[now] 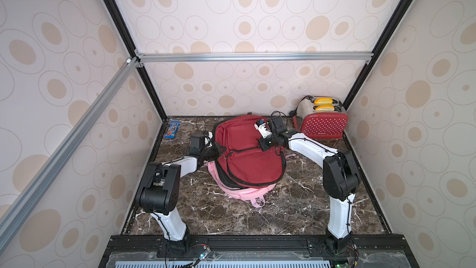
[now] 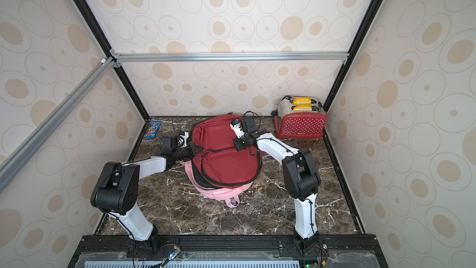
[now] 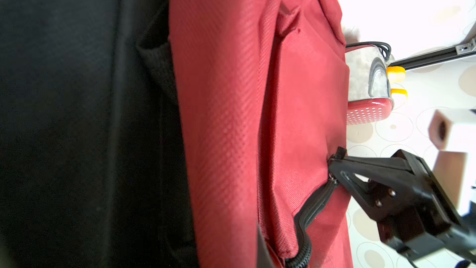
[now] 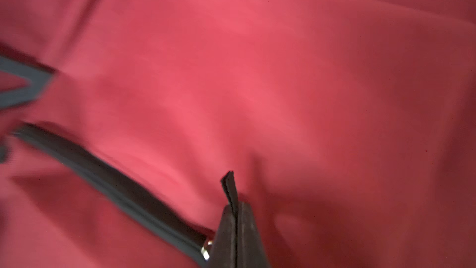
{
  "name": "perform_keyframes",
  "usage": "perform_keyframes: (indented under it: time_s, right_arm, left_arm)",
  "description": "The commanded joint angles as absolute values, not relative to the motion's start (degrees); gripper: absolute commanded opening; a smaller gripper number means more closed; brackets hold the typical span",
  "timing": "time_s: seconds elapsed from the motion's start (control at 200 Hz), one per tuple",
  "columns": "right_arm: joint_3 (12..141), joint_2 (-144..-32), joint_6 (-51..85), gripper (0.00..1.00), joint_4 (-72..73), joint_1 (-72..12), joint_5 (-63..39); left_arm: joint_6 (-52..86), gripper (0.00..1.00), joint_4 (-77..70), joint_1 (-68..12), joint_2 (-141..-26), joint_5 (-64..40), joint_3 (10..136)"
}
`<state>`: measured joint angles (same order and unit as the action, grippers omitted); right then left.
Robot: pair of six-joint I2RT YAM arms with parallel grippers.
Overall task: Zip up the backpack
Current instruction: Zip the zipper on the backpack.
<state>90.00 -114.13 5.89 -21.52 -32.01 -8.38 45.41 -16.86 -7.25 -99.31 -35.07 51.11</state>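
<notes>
Two closed grippers are working at the red backpack [image 1: 247, 166] beside the toaster [image 1: 322, 122].
The backpack is lying flat on the marble table [image 1: 283, 202], near the toaster. The left gripper [image 1: 220, 149] is pressing, jaws together, at the backpack's edge farthest from the toaster; whether it is pinching fabric I cannot tell. The right gripper [image 4: 235, 210] is reaching over the toaster-side half, jaws clamping the black zipper pull [image 4: 230, 186], with the zipper [image 4: 116, 184] trailing away. Across the backpack from the toaster, a blue candy packet [image 1: 172, 129] is lying by the wall.
</notes>
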Motion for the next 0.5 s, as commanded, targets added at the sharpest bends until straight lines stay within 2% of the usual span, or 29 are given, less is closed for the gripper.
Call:
perform_keyframes:
  time_s: [0.0,0.18,0.275,0.361,0.411,0.496]
  right_arm:
    - [87.9,-113.1,5.0,0.00,-26.1,-28.6,-2.5]
    - [87.3,-112.6,5.0,0.00,-26.3,-27.2,-2.2]
    - [87.2,-111.9,5.8,0.00,-25.4,-27.2,-7.3]
    - [86.3,-109.8,8.1,0.32,-23.2,-26.5,-14.6]
    - [84.5,-107.4,10.3,0.43,-20.5,-25.3,-18.7]
    - [80.5,-102.2,14.5,0.53,-16.6,-21.9,-22.3]
  left_arm:
    - [44.9,0.00,-12.3,-4.1,-99.0,-27.4,50.3]
    - [45.0,0.00,-12.5,-4.0,-99.0,-27.5,50.2]
    - [45.0,0.00,-12.7,-4.0,-99.1,-27.9,50.4]
    - [45.6,0.00,-14.1,-4.0,-99.6,-28.9,50.4]
    - [46.4,0.00,-16.0,-4.0,-99.8,-29.9,50.0]
    - [49.9,0.00,-24.4,-4.0,-99.7,-32.5,48.0]
